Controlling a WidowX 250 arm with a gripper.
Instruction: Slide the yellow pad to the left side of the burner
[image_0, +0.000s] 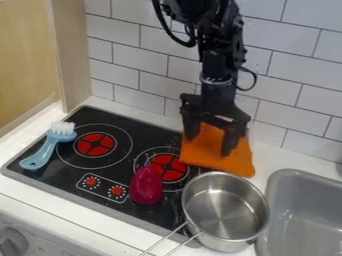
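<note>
Pad (204, 154): orange, right of the burner (169, 166); goal unmet
Claw (210, 145): released, spread over the pad
To do: seemingly the whole slide left

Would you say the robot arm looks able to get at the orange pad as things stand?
Probably yes: its open gripper is right at the pad, nothing seems to lie between them, and the pan leaves most of it uncovered.

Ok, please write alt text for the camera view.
Black end effector, open, over an orange pad at the right edge of the stove; a blue brush and a dark red object lie on the stove, near a steel pot.
</note>
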